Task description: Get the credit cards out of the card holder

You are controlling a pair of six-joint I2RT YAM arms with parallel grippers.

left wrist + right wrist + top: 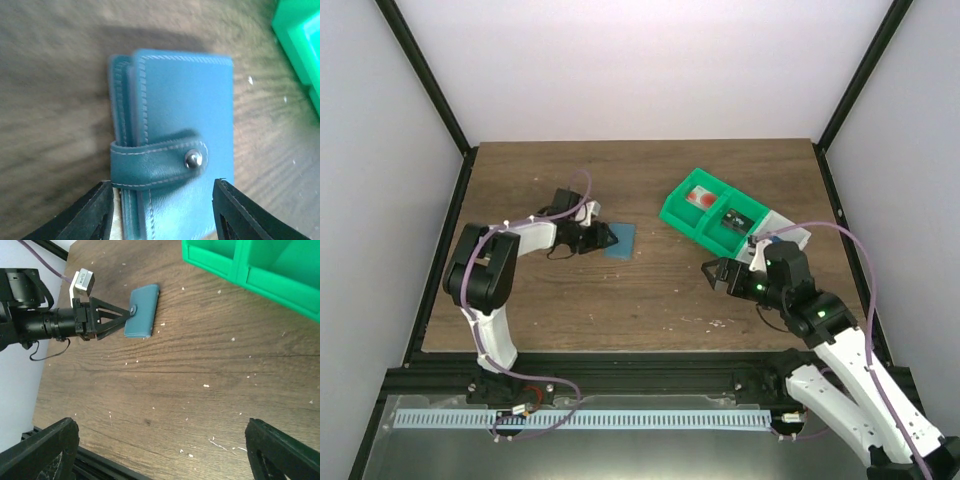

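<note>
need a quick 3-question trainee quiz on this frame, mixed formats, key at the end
1. True or false: the card holder is closed, with its snap strap fastened.
2. Which end effector straddles the strap end of the card holder? A) left B) right C) neither
3. Fill in: the right end effector is wide ___, holding nothing.
Key: 1 true. 2 A, the left end effector. 3 open.
</note>
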